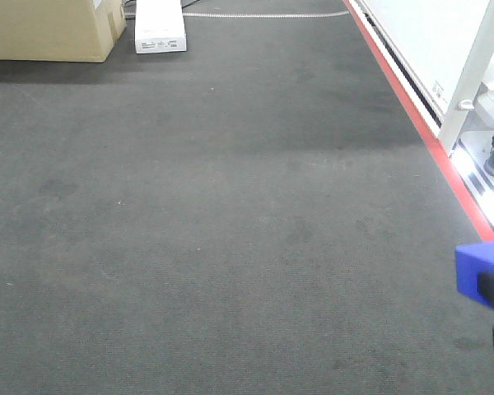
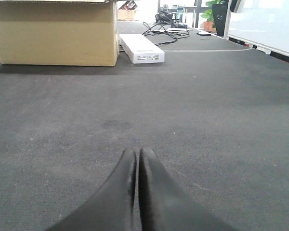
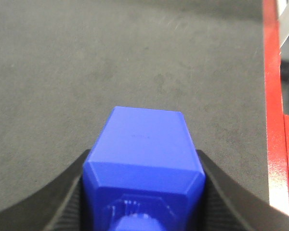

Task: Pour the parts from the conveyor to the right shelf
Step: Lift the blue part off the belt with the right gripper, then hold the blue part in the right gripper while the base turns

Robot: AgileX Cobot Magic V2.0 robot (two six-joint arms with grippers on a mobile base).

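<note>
Right jaws: clamped on small bright-blue plastic cube point(image 3: 143, 159), one finger on each side.
Left jaws: together, empty, low over wide dark-grey textured conveyor belt point(image 2: 207, 120).
Cube position: over belt, near thin red border point(image 3: 274, 120).
Progress: pickup looks done; carry and tip-out at right shelf remain; shelf not in view.
Edges: red border and white frame post point(image 1: 477, 74) close on right.
Open room: belt open ahead and leftward; tan cardboard box point(image 1: 49, 29) and flat white box point(image 1: 160, 25) well apart, far end.

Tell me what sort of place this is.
Probably an industrial lab or workshop test cell: a wide dark-grey conveyor belt with a red border, a cardboard box and loose cables at its far end, and a white frame alongside.
</note>
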